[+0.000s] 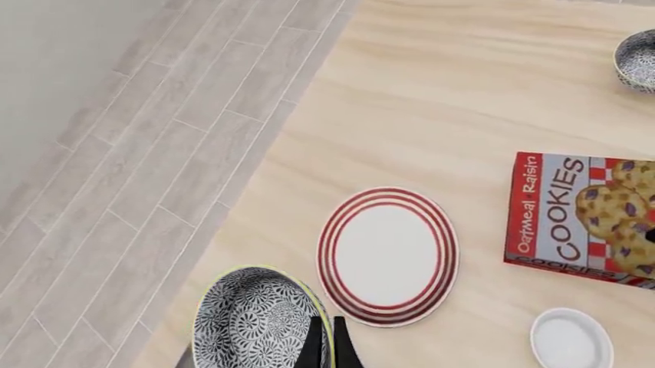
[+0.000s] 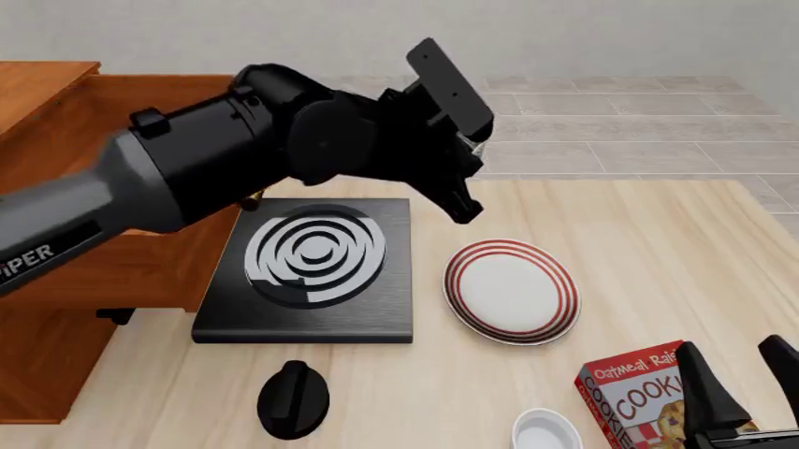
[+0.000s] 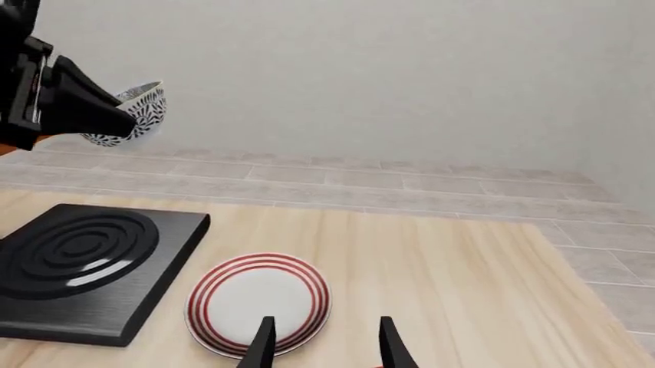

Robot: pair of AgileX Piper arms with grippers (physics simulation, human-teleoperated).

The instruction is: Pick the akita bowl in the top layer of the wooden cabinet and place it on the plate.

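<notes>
The left gripper [image 1: 329, 343] sits nearest the lens in its wrist view, its two dark fingers pinched on the rim of the akita bowl [image 1: 256, 322], one inside and one outside the wall. The bowl is airborne: the right wrist view shows it held well above the table [image 3: 440, 261], and the front view hides it almost wholly behind the black left arm [image 2: 250, 150]. The carry step is in hand; lifting from the wooden cabinet [image 2: 75, 187] looks finished, and release has not come.

The plate [image 1: 388, 256] lies on the table at about 1 o'clock from the bowl in the left wrist view, near but not under it. My judgement is that the next move calls for a short shift until the bowl hangs over the plate's white centre, then a level descent and a parting of the fingers only once the foot rests.

The bowl has a thin, curved wall, glossy, with a dense black-and-white net pattern and a pale yellowish rim. The plate is flat, smooth and white with red concentric rings. The table is pale matt wood grain. At 9 o'clock from the plate in the front view sits the black square stove [image 2: 312, 267], with white rings on top. A cardboard cookies box [image 1: 584, 218] and a small plain white bowl [image 1: 571, 339] lie close by.

The right gripper [image 3: 322, 341] rests low near the table's near edge, fingers spread apart and holding nothing.
</notes>
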